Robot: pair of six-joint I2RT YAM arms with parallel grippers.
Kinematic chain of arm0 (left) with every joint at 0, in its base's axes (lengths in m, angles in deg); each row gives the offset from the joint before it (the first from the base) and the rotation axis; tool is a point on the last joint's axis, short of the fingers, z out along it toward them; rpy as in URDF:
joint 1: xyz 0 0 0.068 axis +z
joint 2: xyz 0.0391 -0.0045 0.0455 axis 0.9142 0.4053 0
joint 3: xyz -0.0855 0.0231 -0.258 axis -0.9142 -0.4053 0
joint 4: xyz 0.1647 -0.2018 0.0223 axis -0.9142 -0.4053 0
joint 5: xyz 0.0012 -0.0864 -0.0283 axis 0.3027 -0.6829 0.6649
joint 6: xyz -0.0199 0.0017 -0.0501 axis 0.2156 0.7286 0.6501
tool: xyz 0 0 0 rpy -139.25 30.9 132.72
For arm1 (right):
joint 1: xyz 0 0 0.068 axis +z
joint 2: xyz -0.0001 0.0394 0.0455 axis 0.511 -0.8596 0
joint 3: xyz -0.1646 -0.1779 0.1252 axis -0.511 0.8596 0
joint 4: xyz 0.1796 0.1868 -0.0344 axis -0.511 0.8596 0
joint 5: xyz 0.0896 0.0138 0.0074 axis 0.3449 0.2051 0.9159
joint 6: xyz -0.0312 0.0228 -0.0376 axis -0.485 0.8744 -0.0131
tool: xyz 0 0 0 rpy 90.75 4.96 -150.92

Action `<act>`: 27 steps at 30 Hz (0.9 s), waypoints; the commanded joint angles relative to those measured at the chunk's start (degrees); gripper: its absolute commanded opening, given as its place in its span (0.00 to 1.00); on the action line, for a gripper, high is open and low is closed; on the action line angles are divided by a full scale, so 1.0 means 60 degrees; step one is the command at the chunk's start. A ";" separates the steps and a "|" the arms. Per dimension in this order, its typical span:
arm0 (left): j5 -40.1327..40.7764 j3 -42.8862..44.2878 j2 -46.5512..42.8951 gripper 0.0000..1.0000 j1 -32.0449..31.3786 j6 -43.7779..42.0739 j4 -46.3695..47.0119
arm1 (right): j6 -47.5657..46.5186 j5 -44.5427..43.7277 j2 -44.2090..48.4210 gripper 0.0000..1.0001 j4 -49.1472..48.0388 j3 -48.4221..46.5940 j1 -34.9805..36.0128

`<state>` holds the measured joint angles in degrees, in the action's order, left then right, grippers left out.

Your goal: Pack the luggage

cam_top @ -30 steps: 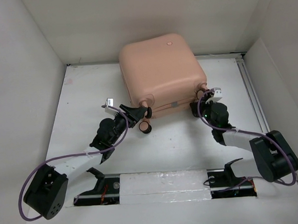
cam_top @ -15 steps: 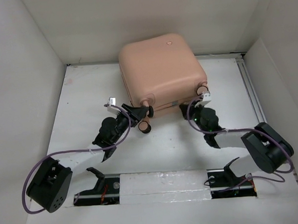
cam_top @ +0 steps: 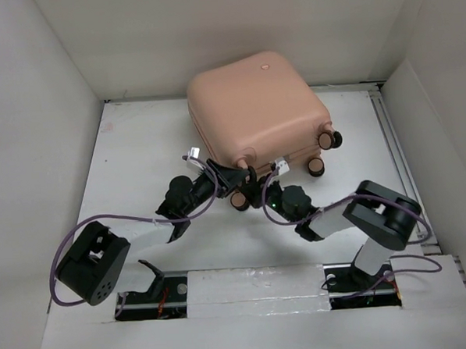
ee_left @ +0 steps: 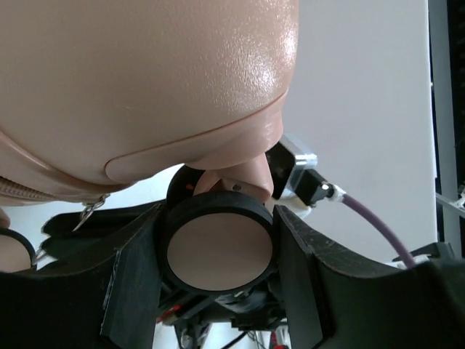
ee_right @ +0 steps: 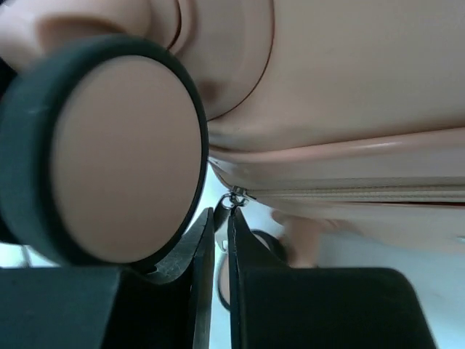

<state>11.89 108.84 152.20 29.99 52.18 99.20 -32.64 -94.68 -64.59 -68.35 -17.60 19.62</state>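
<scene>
The luggage (cam_top: 253,103) is a closed salmon-pink hard-shell suitcase at the back middle of the table. My left gripper (cam_top: 240,182) is at its near left corner. In the left wrist view it (ee_left: 218,251) is shut on a pink-and-black caster wheel (ee_left: 218,247), one finger on each side of the tyre. My right gripper (cam_top: 259,190) is just right of it at the near edge. In the right wrist view it (ee_right: 221,233) is shut on the metal zipper pull (ee_right: 234,198), with a caster wheel (ee_right: 116,153) close at its left.
Two more caster wheels (cam_top: 325,150) stick out at the suitcase's near right corner. White walls enclose the table at the left, back and right. A metal rail (cam_top: 396,150) runs along the right side. The arm bases (cam_top: 254,287) line the near edge.
My right gripper has slid left along the suitcase's near edge, from the right corner to beside the left wheel. The suitcase has turned, and its right wheels now show. My left gripper has moved slightly right.
</scene>
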 commanded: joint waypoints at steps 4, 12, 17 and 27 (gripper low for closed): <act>-0.0348 0.1754 -0.0182 0.00 -0.1175 0.0636 0.2687 | 0.2119 0.3069 -0.2750 0.00 -0.4504 -0.1876 0.1466; 0.0443 0.1579 -0.0767 0.00 -0.1674 0.0167 0.2072 | 0.3207 0.1942 -0.3797 0.00 -0.6268 -0.2804 0.1687; 0.0896 0.1475 -0.1761 0.19 -0.1397 -0.0683 0.0305 | 0.2797 0.1033 -0.2127 0.43 -0.4060 -0.1631 0.1687; 0.5565 0.1492 -0.5042 0.68 -0.1220 -0.3862 -0.6084 | 0.2299 0.0139 0.1608 0.63 0.2172 0.0713 0.1951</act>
<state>35.46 117.51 125.71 22.67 34.98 70.48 -16.99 -92.58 -60.20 -68.83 -15.22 30.50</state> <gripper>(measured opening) 0.707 0.621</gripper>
